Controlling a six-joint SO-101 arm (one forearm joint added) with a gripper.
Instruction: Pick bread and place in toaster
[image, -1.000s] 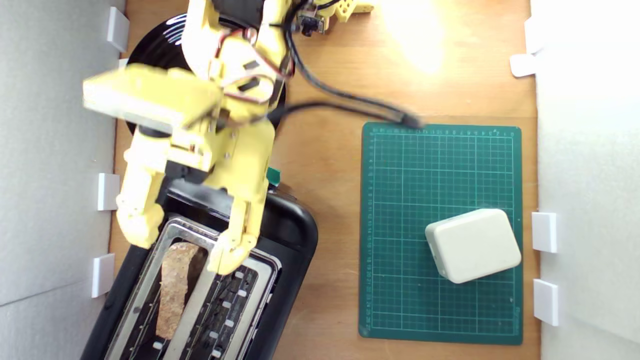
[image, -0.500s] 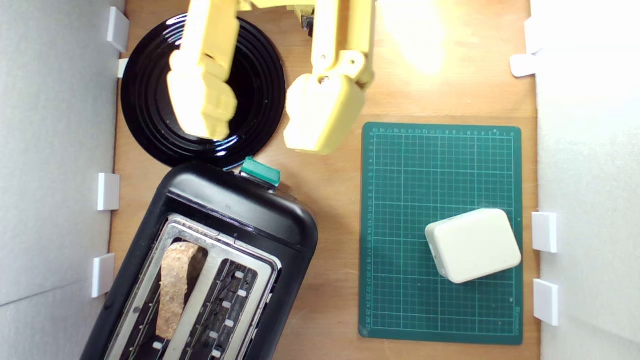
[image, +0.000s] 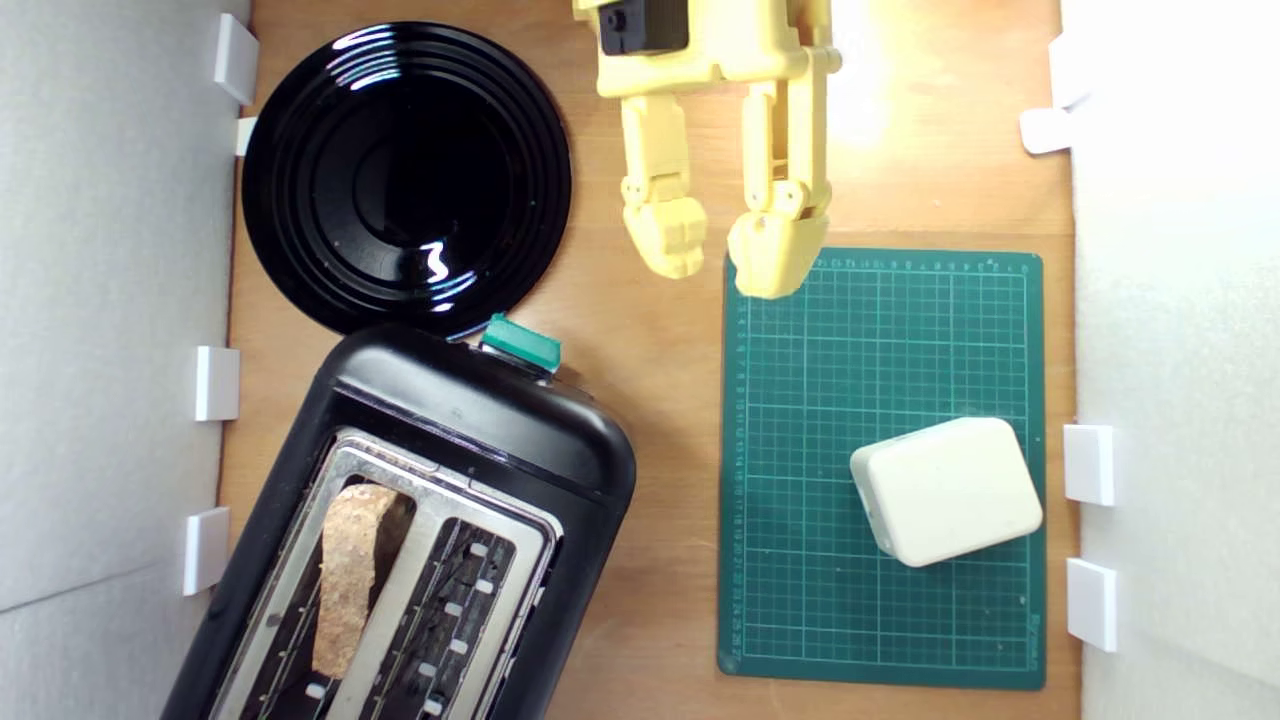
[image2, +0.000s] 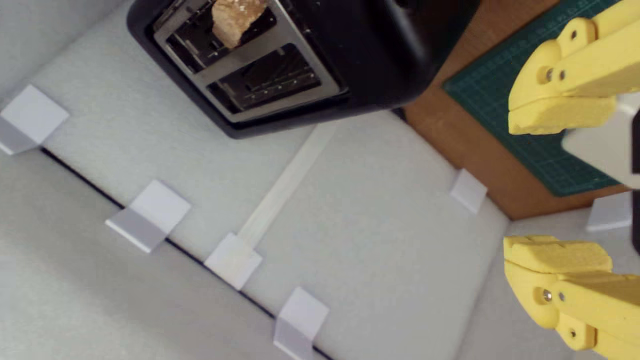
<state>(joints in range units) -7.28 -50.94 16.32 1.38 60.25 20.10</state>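
— Where's the bread (image: 348, 578)?

— Standing in one slot of the toaster (image: 470, 420), at the surface's near-left corner in the exterior view. Crust pokes above the silver top.

— And my end effector (image: 725, 255)?

— Empty, jaws spread apart, over bare wood at the green mat's (image: 890, 340) corner, well apart from the toaster.

— Then I judge placement done. I'd retreat slowly and high, avoiding the black plate (image: 300, 240) and white box (image: 945, 490) — the teal lever (image: 520, 340) isn't pressed.
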